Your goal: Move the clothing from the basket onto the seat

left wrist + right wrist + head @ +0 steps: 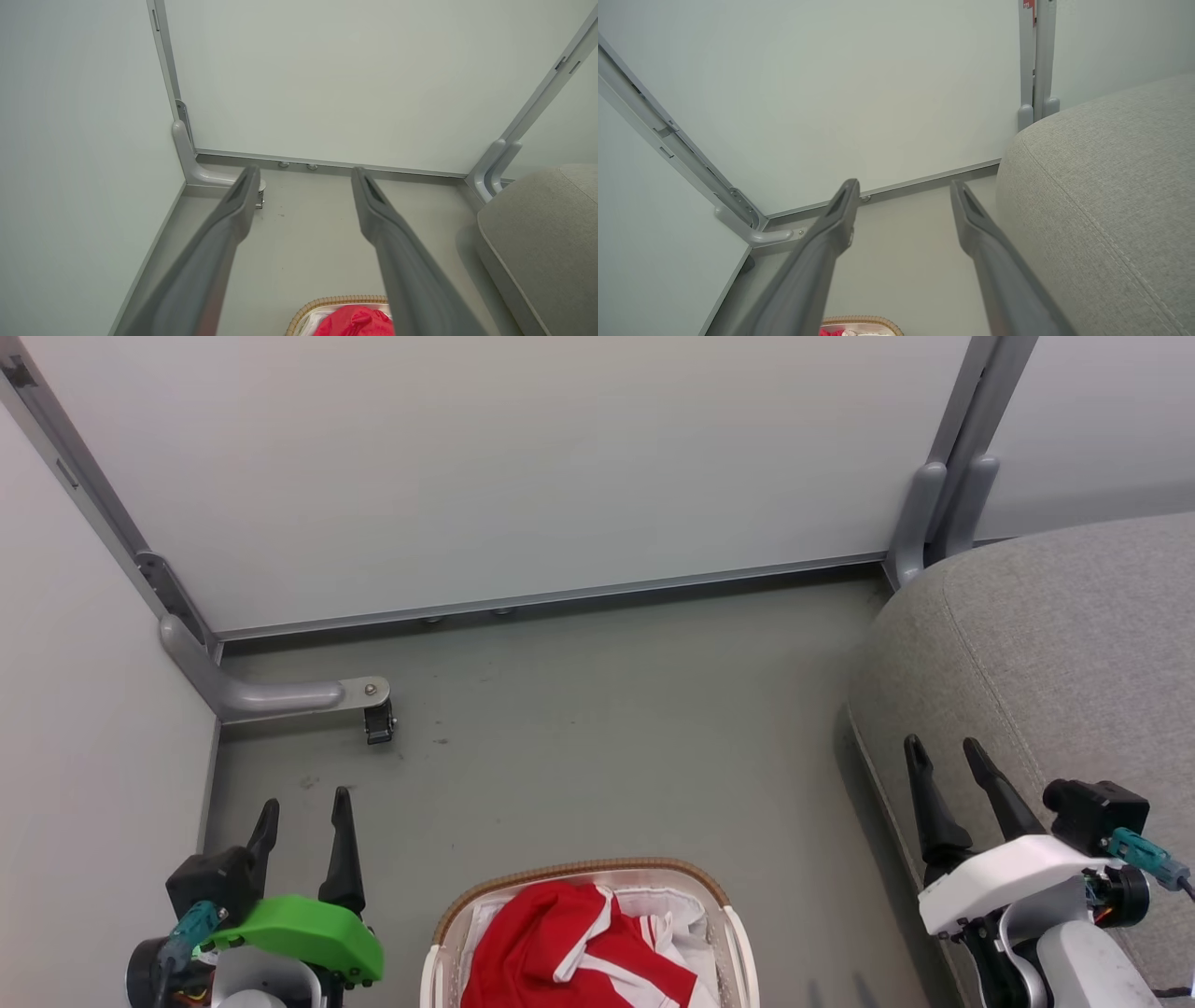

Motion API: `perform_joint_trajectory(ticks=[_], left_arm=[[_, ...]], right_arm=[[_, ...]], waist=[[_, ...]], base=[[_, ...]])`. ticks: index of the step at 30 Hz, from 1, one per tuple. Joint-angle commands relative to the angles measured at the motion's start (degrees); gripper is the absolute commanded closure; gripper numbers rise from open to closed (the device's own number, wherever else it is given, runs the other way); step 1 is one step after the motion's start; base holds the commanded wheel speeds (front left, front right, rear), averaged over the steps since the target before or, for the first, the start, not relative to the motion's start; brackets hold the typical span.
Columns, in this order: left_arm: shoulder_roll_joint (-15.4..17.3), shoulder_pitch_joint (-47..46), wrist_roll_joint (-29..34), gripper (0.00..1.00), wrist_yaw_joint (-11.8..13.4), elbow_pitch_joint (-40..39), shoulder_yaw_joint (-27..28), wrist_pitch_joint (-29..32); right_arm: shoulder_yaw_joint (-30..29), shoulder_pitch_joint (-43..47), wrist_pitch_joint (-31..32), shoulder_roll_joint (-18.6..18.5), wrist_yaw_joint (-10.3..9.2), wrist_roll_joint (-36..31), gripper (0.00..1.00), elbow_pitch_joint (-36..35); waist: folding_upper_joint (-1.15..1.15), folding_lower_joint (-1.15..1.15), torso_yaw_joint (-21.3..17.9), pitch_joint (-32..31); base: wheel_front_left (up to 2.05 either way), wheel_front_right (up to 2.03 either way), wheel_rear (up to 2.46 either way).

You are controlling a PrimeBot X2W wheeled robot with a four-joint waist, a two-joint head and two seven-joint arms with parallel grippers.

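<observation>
Red clothing (569, 947) lies heaped in the basket (579, 866) at the near edge of the grey floor (607, 709). None shows on the seat (1074, 644) to the right, so the whole job is left. The left gripper (306, 798) and right gripper (941, 741) hover with fingers wide, empty. White panels (513, 457) enclose the corner.

Cut off at the edges

In the head view the bottom edge cuts off the near part of the basket (653, 868) and the clothing (551, 943) in it, and the right edge cuts the seat (1074, 644); in the right wrist view a red label (1026, 5) on the post (1038, 56) is too small to read.
</observation>
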Motion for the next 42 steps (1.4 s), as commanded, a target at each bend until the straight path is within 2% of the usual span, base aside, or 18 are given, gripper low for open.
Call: perform_joint_trajectory(ticks=[1,17,26,33,42], left_arm=[[-0.06,0.24,1.68,0.00,0.35,-0.40,-0.01,-0.51],[-0.98,0.61,9.09,0.00,1.05,0.50,0.44,-2.52],[-1.61,1.39,12.75,0.00,0.47,0.70,0.54,-3.43],[-2.32,-1.39,14.81,0.00,-0.80,2.10,0.09,-4.19],[-2.81,-6.72,15.18,0.00,-2.88,8.49,-2.46,-4.76]], right_arm=[[0.17,0.32,-0.53,-0.28,0.01,-1.49,0.00,-0.07],[0.30,0.11,-2.48,0.06,0.02,-8.95,0.00,0.44],[0.52,0.47,-3.44,0.44,0.02,-12.35,0.00,0.97],[1.15,-2.41,-4.20,0.04,0.01,-14.69,0.00,-0.15],[1.53,-6.11,-4.78,0.27,0.01,-16.70,0.00,-1.17]], waist=[[0.00,0.00,-0.01,0.06],[0.00,0.00,0.21,0.40],[0.00,0.00,0.13,0.86],[0.00,0.00,-0.76,6.19],[0.00,0.00,-3.32,15.38]], base=[[0.00,0.00,0.00],[0.00,0.00,0.00],[0.00,0.00,0.00],[0.00,0.00,0.00],[0.00,0.00,0.00]])
